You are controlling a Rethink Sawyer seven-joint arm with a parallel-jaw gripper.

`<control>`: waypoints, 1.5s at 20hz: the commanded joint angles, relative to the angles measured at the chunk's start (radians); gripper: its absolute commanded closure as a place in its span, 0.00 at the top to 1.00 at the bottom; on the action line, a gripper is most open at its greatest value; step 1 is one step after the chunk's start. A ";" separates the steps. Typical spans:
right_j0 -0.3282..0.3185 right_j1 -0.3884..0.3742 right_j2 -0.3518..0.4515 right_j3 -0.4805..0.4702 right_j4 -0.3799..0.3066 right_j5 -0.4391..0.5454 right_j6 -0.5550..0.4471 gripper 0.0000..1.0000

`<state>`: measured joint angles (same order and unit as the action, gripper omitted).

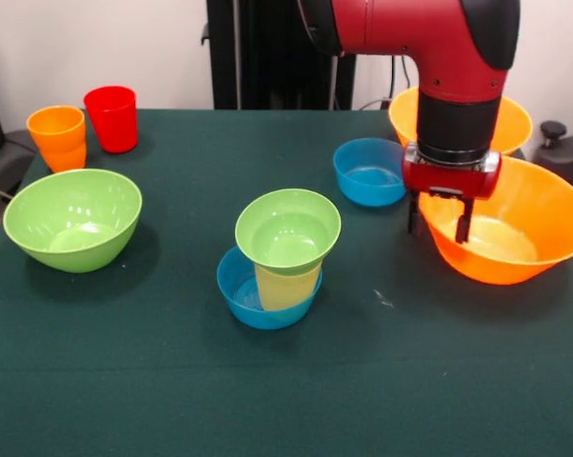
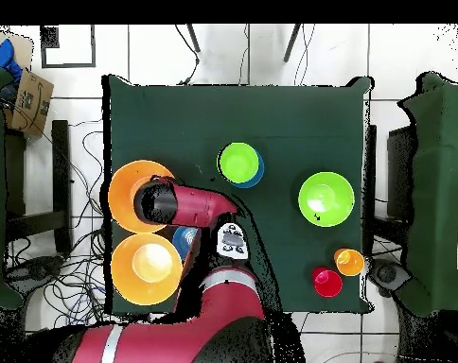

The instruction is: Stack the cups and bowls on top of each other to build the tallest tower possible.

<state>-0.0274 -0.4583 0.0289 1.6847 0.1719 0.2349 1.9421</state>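
**Gripper at the rim of a large orange bowl, part-built tower mid-table**

Front view: the red and black arm (image 1: 439, 38) came down from the top right. Its gripper (image 1: 441, 217) hung at the near-left rim of a very large orange bowl (image 1: 529, 238) on the table's right side, one dark finger (image 1: 464, 219) inside the rim and the other at or just outside it. The fingers stood apart, with the rim roughly between them; whether they touched it could not be told. A second orange bowl (image 1: 510, 119) sat behind, mostly hidden by the arm. A small blue bowl (image 1: 367, 171) lay just left of the gripper. In the middle of the dark green table (image 1: 286, 400) stood the tower (image 1: 282, 262): a blue bowl (image 1: 239, 290) at the bottom, a pale yellow cup (image 1: 286, 286) upright in it, and a small green bowl (image 1: 288, 230) resting on the cup. A large green bowl (image 1: 72, 219) sat at the left. Behind it, an orange cup (image 1: 56, 138) and a red cup (image 1: 111, 118) stood close together.

Overhead view: the arm (image 2: 190, 203) covered the gripper, so its fingers did not show here. Both orange bowls (image 2: 129, 184) (image 2: 146, 269) appeared, one partly covered by the arm, side by side and almost touching, which the front view hid. The lone blue bowl (image 2: 185, 241) peeked out beside the arm. The tower (image 2: 239, 163) showed only as a green disc with a blue edge; its yellow cup was hidden. The large green bowl (image 2: 326, 198) and the two cups (image 2: 348, 261) (image 2: 326, 281) lay well apart from the tower. Cables (image 2: 81, 255) trailed over the tiled floor (image 2: 157, 52) around the table.
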 commanded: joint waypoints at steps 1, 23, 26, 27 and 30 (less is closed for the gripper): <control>-0.009 0.000 0.137 0.033 0.007 0.102 0.093 1.00; 0.118 -0.050 -0.093 -0.012 -0.010 0.079 0.144 0.00; 0.111 -0.114 -0.122 -0.069 -0.005 0.195 0.123 0.00; 0.082 -0.125 -0.101 -0.090 -0.003 0.194 0.102 0.00; 0.039 -0.147 -0.071 -0.139 0.014 0.235 0.084 0.00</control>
<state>0.0701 -0.5504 -0.0538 1.6730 0.1705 0.2878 1.9421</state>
